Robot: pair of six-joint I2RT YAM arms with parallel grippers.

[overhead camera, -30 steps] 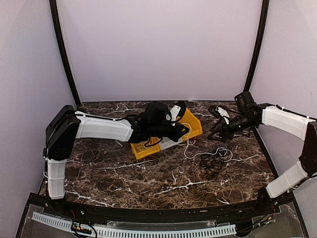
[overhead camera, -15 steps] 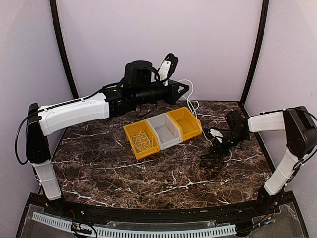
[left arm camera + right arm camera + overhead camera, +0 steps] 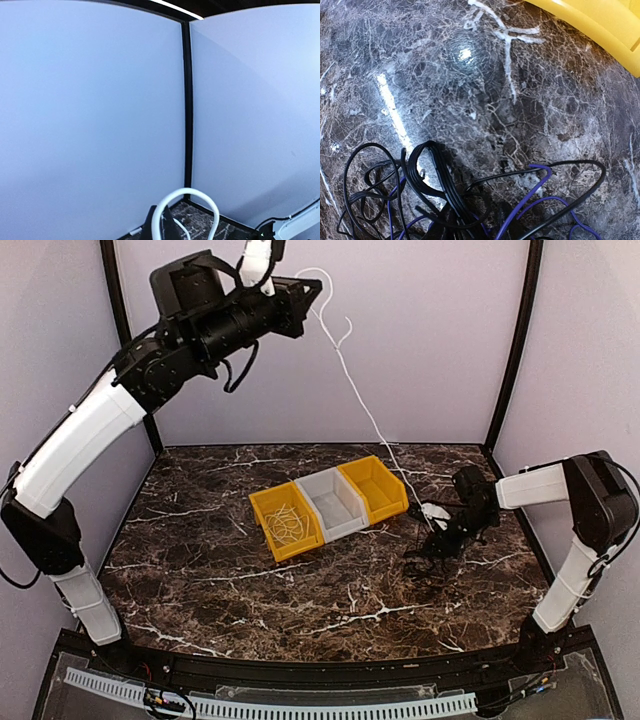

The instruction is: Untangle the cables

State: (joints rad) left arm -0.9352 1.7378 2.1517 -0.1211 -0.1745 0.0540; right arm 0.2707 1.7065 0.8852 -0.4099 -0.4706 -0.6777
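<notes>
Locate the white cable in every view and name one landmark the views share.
Top external: the white cable slants from top centre down to the table, right of middle.
Left wrist: its loop sits at bottom centre.
Right wrist: not in it; only black and purple cables show.
Landmark: the marble table, seen in all three views.

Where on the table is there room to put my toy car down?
Two bare patches of table: the left side, between the left wall and the row of bins, and the front strip, between the bins and the near edge. The right side is crowded: black cables, the right gripper low over them, and the white cable slanting down.
</notes>
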